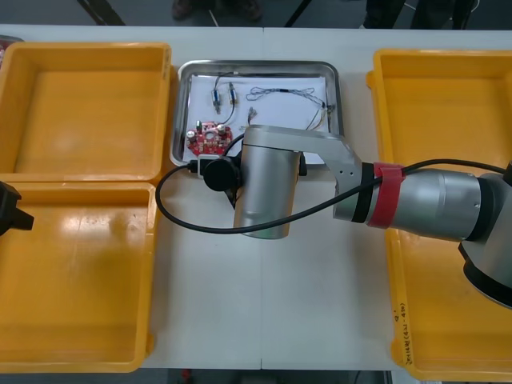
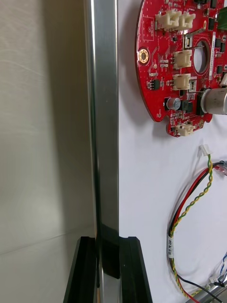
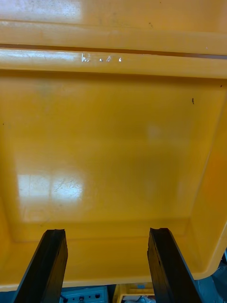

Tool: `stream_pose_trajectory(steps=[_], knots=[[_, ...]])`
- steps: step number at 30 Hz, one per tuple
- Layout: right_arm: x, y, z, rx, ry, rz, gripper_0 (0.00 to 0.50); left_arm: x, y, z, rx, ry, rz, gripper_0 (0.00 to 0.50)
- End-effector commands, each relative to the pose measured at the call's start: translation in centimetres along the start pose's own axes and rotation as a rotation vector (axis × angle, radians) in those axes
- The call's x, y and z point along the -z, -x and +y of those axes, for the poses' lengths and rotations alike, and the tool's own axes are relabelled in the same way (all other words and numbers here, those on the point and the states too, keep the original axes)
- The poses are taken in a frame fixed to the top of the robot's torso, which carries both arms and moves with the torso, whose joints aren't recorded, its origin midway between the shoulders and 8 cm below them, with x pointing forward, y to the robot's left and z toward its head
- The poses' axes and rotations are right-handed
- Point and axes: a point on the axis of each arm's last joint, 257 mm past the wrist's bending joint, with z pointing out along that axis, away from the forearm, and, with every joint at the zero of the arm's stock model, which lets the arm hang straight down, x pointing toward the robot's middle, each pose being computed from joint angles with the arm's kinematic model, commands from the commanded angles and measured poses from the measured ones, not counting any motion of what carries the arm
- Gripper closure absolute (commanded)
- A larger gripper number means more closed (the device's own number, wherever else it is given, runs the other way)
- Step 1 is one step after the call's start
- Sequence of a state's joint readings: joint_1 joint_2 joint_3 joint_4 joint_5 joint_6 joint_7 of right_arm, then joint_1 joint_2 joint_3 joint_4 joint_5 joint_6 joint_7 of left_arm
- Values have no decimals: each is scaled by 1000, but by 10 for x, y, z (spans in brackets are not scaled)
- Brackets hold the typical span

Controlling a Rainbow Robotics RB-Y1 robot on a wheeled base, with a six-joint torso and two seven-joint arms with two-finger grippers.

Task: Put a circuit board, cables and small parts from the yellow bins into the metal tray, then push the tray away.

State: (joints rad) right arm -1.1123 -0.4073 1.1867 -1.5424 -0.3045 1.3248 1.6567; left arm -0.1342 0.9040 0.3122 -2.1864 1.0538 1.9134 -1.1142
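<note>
- In the front view, the right arm's silver wrist (image 1: 268, 188) covers the near rim of the shiny rectangular metal tray (image 1: 260, 67), hiding the right gripper (image 2: 109, 265) there.
- The round red circuit board (image 1: 210, 138) is cut off by the right wrist view's edges.
- Two small metal parts (image 1: 216, 98) are too small to tell their shape.
- The twisted red and yellow cable (image 2: 183, 210) runs out of the picture.
- The left gripper (image 1: 14, 212) is cut by the front view's left edge.
- The right-hand yellow plastic bins (image 1: 448, 104) run past the right edge, and the arm covers where they meet.
</note>
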Motion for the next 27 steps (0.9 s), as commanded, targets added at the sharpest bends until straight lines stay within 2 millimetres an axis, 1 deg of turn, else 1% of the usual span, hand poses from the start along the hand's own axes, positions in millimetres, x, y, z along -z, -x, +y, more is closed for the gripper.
stream_pose_trajectory(steps=[1,2,3,5,18,27], knots=[[5,5,-53,22,-81,-20,500,10,2,21,-24,57,-10,0],[3,7,-56,18,-80,-30,500,10,2,21,-24,57,-10,0],[3,7,-56,18,-80,-30,500,10,2,21,-24,57,-10,0],[-3,5,-62,11,-79,-35,500,10,2,21,-24,57,-10,0],[-21,8,-90,14,-116,-84,500,10,2,21,-24,57,-10,0],[-33,5,-103,2,-114,-91,500,10,2,21,-24,57,-10,0]])
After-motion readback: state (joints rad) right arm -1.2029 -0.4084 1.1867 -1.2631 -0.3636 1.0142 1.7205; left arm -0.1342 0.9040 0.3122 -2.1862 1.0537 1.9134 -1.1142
